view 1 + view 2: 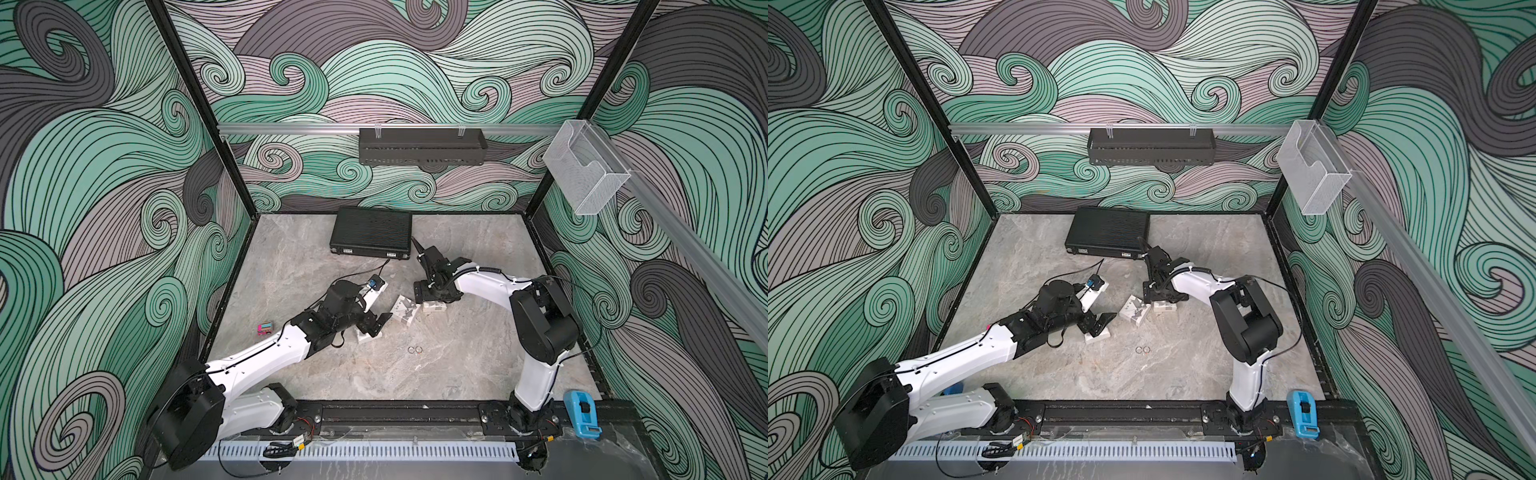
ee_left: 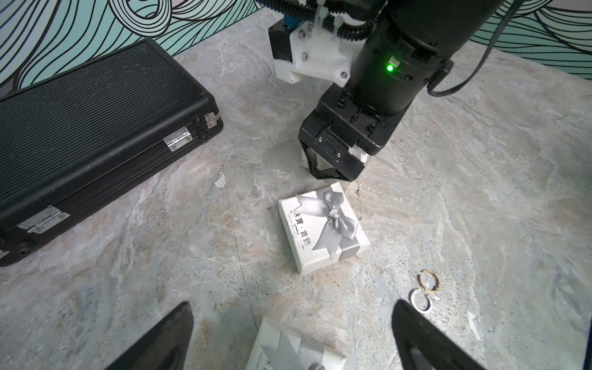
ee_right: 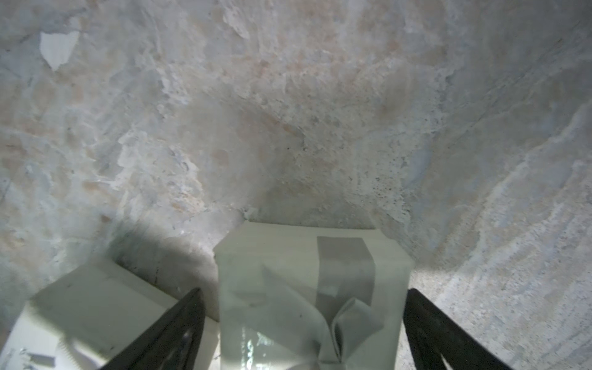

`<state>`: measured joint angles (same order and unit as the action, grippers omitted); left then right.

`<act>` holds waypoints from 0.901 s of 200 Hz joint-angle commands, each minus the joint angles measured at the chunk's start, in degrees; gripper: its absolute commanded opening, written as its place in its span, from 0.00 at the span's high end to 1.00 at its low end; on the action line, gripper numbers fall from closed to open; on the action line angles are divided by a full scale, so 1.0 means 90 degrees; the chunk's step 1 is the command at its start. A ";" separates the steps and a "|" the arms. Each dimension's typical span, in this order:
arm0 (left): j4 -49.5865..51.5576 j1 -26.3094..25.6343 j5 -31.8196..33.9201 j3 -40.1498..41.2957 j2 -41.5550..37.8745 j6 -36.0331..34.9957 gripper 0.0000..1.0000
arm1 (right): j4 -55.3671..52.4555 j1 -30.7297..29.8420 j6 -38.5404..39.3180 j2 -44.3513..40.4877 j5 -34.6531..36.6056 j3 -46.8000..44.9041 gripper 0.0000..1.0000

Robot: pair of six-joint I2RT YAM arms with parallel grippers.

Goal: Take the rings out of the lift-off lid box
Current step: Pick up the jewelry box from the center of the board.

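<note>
Black right claw [image 3: 304, 291] of mine: jaws wide, astride a white ribboned box [image 3: 288, 256], with a gap showing at one finger. Second white box [image 3: 96, 298] just beside it. My left claw [image 2: 291, 307]: wide, empty, above a third box [image 2: 288, 346]. Two rings [image 2: 420, 300] lie loose on the marble surface [image 2: 480, 192], near that claw.

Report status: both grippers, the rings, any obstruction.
Left gripper open over a bow box. Right gripper straddles another box, grip unclear. Two rings lie on table. Third box between arms.
</note>
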<state>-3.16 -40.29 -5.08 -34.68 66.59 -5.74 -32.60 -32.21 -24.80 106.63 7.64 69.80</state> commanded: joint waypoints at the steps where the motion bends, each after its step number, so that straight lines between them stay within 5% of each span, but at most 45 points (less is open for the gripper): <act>1: -0.0069 -0.0035 0.0076 0.0014 -0.0018 0.0070 0.03 | -0.0182 -0.0010 -0.0218 0.0103 0.0338 0.0095 0.10; 120: 0.0010 -0.0033 0.0264 0.0054 -0.0162 0.0022 0.03 | -0.0128 0.0061 -0.0149 -0.0060 0.0382 0.0018 0.23; 180: 0.0184 -0.0020 0.0519 0.0054 -0.0385 -0.0049 0.03 | -0.0117 0.0974 0.0412 -0.0378 0.0175 0.0025 0.25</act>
<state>-3.01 -40.32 -2.07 -34.37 64.66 -5.76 -33.19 -26.83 -23.90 105.23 9.02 69.73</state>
